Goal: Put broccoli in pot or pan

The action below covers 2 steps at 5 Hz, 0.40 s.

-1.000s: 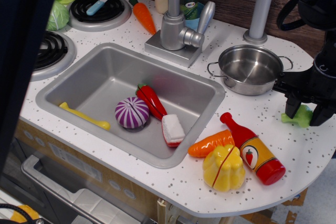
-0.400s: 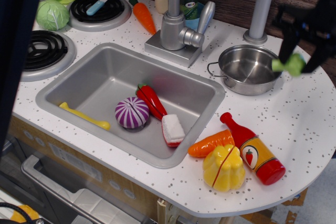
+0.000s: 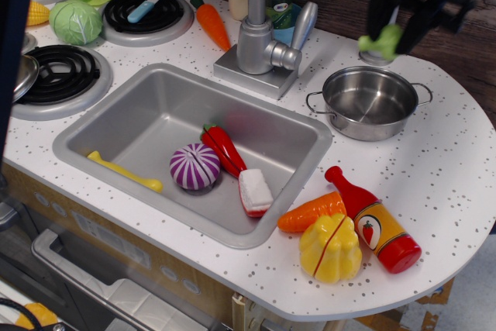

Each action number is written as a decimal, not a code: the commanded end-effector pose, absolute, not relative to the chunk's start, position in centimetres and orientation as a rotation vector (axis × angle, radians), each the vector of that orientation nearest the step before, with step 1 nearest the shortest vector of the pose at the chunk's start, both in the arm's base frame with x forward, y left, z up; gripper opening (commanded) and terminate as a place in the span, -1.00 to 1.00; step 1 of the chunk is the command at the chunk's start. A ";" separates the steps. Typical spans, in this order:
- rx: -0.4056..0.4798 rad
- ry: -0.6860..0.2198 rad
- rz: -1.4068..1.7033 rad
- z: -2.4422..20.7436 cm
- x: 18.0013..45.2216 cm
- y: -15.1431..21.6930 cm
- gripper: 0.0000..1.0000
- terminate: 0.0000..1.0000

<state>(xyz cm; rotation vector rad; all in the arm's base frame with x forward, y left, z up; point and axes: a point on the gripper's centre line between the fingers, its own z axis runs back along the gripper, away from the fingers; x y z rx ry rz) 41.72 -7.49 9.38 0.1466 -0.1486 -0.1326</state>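
The broccoli (image 3: 383, 39) is a small light-green floret held in the air between the black fingers of my gripper (image 3: 390, 35). It hangs above the far rim of the shiny steel pot (image 3: 370, 103), which stands empty on the counter right of the sink. The gripper is shut on the broccoli and motion-blurred. The arm comes in from the top right.
A grey faucet (image 3: 260, 40) stands left of the pot and a grey post (image 3: 385, 17) behind it. The sink (image 3: 139, 125) holds an onion, red pepper, sponge and a yellow item. A ketchup bottle (image 3: 374, 220), carrot and yellow pepper (image 3: 330, 248) lie in front.
My gripper lifted the broccoli off the counter at the right, carried it up and leftward, and now holds it above the pot's far rim. The view has not shifted.
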 end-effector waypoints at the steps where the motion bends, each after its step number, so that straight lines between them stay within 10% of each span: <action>1: 0.105 -0.271 -0.168 10.2 42.4 -7.1 1.00 -1.00; 2: 0.085 -0.301 -0.178 9.7 42.1 -7.7 1.00 -1.00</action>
